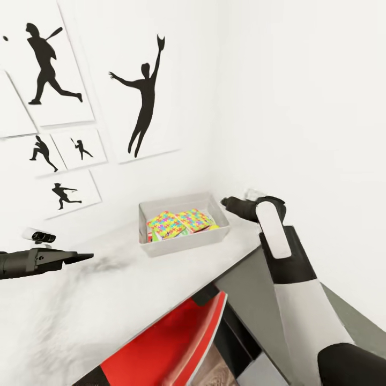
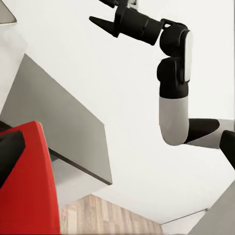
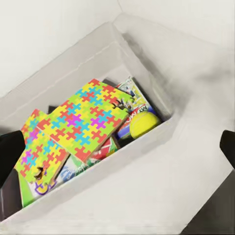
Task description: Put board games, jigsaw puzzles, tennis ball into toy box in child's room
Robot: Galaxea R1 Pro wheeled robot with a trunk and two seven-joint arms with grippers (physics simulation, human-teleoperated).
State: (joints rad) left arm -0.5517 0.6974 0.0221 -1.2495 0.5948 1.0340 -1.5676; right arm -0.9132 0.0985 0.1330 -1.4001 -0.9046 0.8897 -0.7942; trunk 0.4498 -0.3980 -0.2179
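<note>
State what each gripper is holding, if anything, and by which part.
Nothing is held. The left gripper hangs over the table with nothing in it; the right gripper hovers beside the toy box, fingers apart and empty.

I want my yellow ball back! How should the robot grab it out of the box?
Come straight down from above, one finger on each side of the tennis ball. It is round and sits in a corner of the toy box, with walls and puzzle boxes crowding its sides.

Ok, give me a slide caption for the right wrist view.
Toy box on the white table holding two jigsaw puzzles, board games and the tennis ball.
</note>
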